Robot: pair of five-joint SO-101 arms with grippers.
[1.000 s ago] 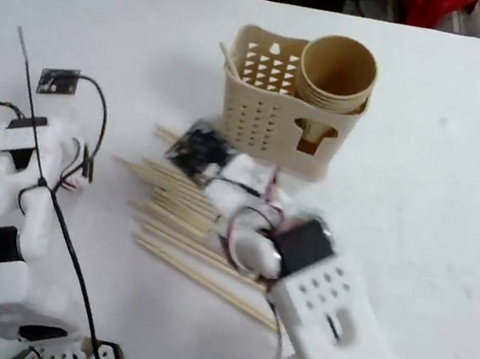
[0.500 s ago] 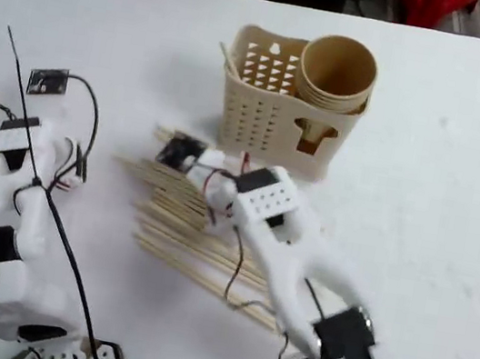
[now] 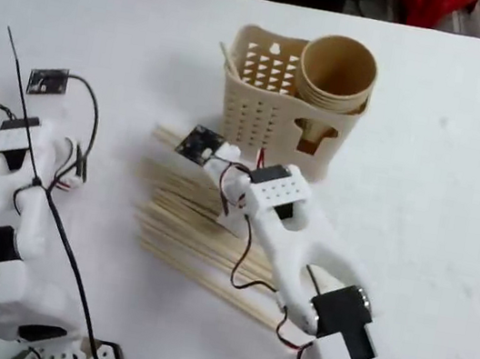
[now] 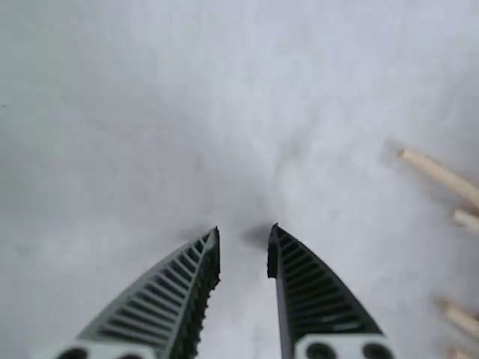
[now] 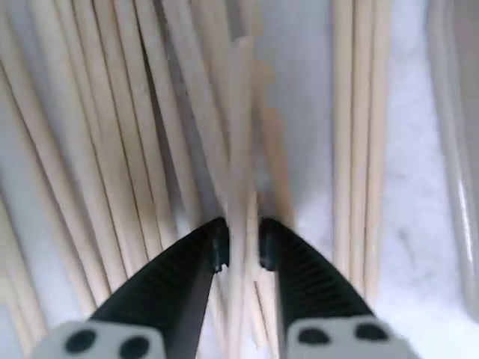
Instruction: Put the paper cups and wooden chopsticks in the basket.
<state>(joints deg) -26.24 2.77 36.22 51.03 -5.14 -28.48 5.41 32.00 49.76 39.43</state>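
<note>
A beige plastic basket (image 3: 259,118) stands at the table's middle back with stacked paper cups (image 3: 336,71) in its right side and one chopstick (image 3: 227,58) poking out at its left. A pile of wooden chopsticks (image 3: 182,225) lies on the white table in front of it. My right gripper (image 5: 243,247) is down on the pile just before the basket, its fingers (image 5: 206,258) shut on a chopstick (image 5: 241,187). At the left of the table my left gripper (image 4: 243,243) points at bare table, narrowly open and empty, with chopstick tips (image 4: 438,172) off to one side.
The left arm (image 3: 4,214) lies folded at the left with a black cable (image 3: 52,203) across it. The basket wall (image 5: 453,134) is close beside the right gripper. Bare white table (image 3: 439,204) spreads to the right of the basket.
The right arm has shifted a little and come down over the chopstick pile near the basket. The pile has shifted slightly right. The left arm has hardly moved.
</note>
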